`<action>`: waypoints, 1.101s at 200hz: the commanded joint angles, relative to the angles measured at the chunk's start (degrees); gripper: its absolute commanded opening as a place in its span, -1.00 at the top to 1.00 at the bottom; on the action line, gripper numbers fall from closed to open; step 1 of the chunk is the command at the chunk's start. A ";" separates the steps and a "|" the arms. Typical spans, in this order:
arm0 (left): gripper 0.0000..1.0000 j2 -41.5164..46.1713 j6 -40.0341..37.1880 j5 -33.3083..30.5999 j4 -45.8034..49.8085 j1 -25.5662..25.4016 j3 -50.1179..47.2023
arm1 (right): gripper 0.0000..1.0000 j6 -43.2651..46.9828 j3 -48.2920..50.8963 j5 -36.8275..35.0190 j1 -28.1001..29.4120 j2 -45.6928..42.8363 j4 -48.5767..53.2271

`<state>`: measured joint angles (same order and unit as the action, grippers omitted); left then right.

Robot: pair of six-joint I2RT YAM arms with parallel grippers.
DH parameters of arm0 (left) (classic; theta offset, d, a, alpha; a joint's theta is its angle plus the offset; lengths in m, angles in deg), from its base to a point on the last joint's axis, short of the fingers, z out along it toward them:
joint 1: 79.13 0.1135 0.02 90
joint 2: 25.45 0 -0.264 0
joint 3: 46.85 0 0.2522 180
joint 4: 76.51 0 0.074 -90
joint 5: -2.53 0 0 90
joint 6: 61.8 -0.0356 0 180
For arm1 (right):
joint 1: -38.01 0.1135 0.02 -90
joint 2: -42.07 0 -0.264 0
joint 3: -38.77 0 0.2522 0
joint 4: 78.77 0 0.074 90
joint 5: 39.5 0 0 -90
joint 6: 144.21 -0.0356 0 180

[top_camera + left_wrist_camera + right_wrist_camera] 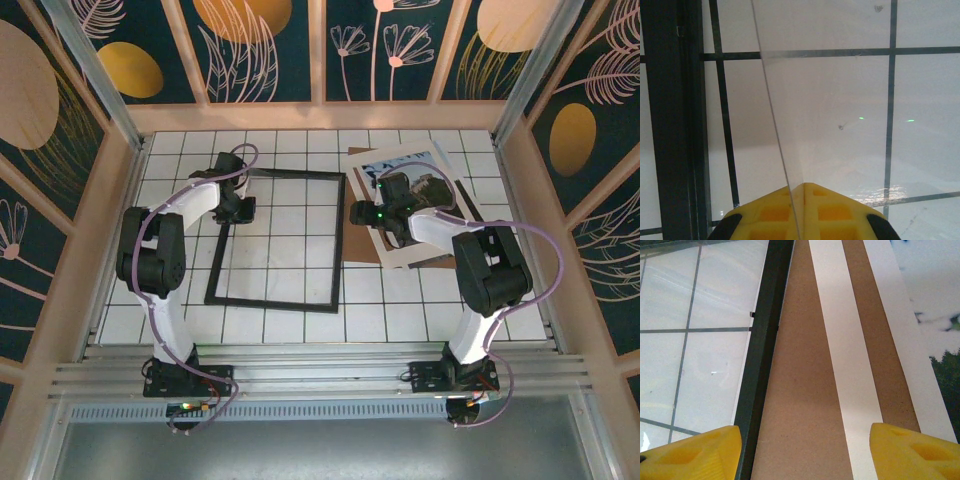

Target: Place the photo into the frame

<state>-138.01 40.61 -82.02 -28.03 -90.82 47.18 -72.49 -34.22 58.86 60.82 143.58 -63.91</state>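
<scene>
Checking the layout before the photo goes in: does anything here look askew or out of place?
Yes: the photo lies rotated on the brown backing board, its edges out of line with the board and with the frame, which sits roughly square to the tile grid. Nothing looks spilled or damaged.

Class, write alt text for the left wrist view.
The yellow left tool is shut on the edge of a clear sheet at the bottom of the picture. Beneath lies a white table with dark grid lines, and the frame shows as a black bar down the left side.
</scene>
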 commanded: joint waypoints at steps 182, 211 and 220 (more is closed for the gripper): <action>1.00 1.46 0.50 -1.73 1.64 0.15 -0.90 | -0.39 0.88 -0.63 -1.31 -0.31 -1.07 0.20; 1.00 1.84 0.60 -1.72 1.69 0.09 -1.16 | -0.38 0.94 -0.59 -1.24 -0.33 -1.01 0.16; 1.00 1.84 0.63 -1.75 1.83 0.14 -1.09 | -0.39 0.93 -0.60 -1.24 -0.31 -0.98 0.08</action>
<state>-137.96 40.67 -82.19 -28.07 -90.82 47.01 -72.49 -34.22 58.86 60.82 143.58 -63.93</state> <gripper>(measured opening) 0.068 0.692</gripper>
